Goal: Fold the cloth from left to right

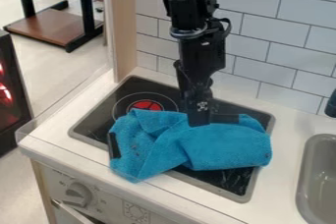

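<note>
Nearest the camera, the front panel of the toy kitchen carries a knob (78, 194) at its left, below the edge of the pale tabletop (72, 156). Above it, the blue cloth (226, 144) lies rumpled across the black stovetop (98, 126), with its lower left corner hanging over the frame. The arm (195, 46) hangs down from the top of the view, and its jaws are at the cloth's upper middle. Whether they are clenched, released or grasping cloth, I cannot tell.

The cloth looks light, soft and limp, with a nubbly weave that should grip well rather than slip. Nothing about it seems fragile. It will probably sag and bunch instead of moving as a flat sheet, and the folds already in it could drag along or twist. For a left-to-right fold, the best hold is likely a shallow pinch on the left edge, near the dark strip (114, 146), then a low lift and a carry across to the right.

Counted, there is one cloth, one arm with one pair of jaws, one stovetop, one red-centred burner (146, 105), and one sink basin (322, 179) at the right.
</note>
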